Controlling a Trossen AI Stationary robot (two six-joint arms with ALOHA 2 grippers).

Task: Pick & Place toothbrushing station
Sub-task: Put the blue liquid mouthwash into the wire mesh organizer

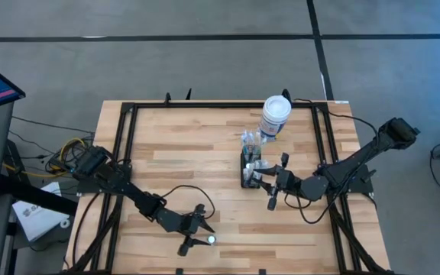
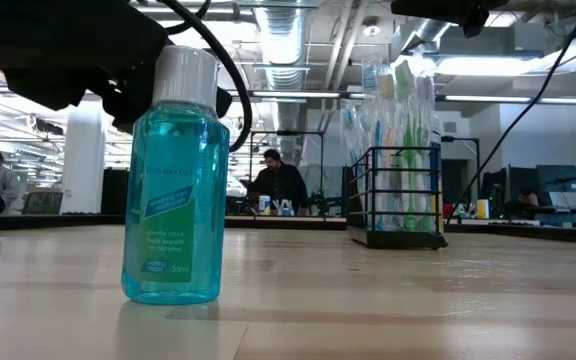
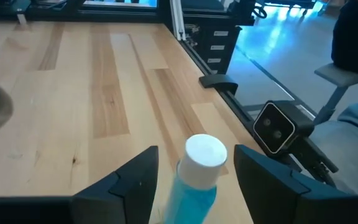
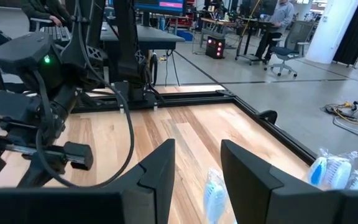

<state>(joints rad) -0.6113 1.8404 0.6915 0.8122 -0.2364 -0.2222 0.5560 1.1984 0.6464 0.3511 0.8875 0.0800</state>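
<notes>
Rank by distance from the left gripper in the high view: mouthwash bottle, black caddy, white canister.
From the left gripper, at the table's near edge:
1. Mouthwash bottle, standing between its open fingers, not gripped.
2. Black caddy, mid-table toward the right arm, holding toothbrushes.
3. White canister, beyond the caddy at the far edge.

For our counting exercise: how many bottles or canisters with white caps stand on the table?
2: the mouthwash bottle stands near the front edge between the left gripper's open fingers; the white canister stands at the back, behind the toothbrush caddy.
</notes>
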